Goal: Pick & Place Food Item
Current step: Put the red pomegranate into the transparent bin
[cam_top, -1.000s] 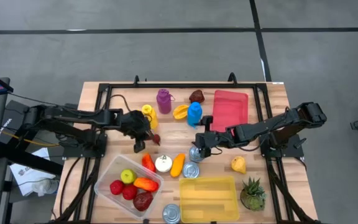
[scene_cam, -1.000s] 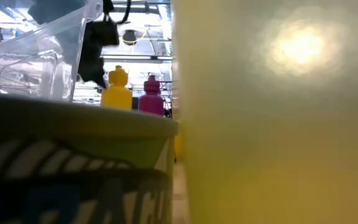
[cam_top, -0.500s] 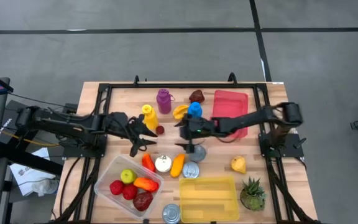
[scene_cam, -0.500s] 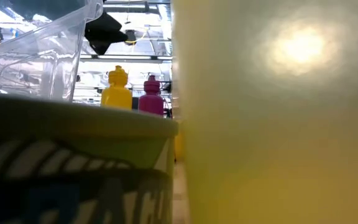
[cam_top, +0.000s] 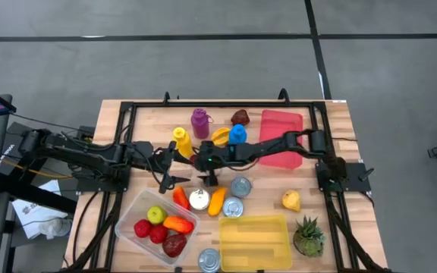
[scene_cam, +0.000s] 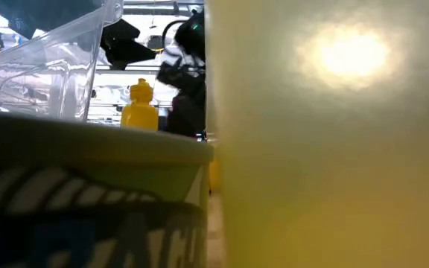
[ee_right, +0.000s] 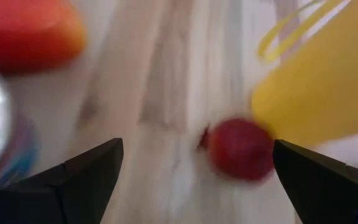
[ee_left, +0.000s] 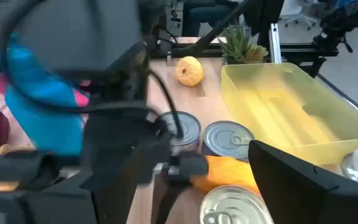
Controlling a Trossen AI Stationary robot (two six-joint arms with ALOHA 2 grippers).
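– At centre frame in the overhead view, what are your two arms doing?

– Both meet there above the worktop (cam_top: 332, 121). My right pincer (cam_top: 203, 171) has reached in from the right edge, over the pink tray (cam_top: 281, 129) and past the blue bottle (cam_top: 237, 135). My left pincer (cam_top: 174, 164) comes in from the left and sits just beside it.

– How do the fingers stand?

– My right pincer is spread wide with nothing between its fingers. My left pincer is spread too and grips nothing; its wrist camera sees several cans (ee_left: 229, 138) and the yellow bin (ee_left: 291, 112) past the fingers.

– And the food item?

– A small round red fruit (ee_right: 241, 148) lies on the bare wood, touching or nearly touching the yellow bottle (ee_right: 316, 93). My right wrist camera shows it ahead of my spread fingers, nearer the right-hand one. From above, my right pincer covers that spot, just right of the yellow bottle.

– What lies lower in the frame?

– A clear tub (cam_top: 131, 208) at lower left holds an apple and several red and orange pieces. The yellow bin sits at lower centre, with a small pineapple (cam_top: 308, 236) to its right.
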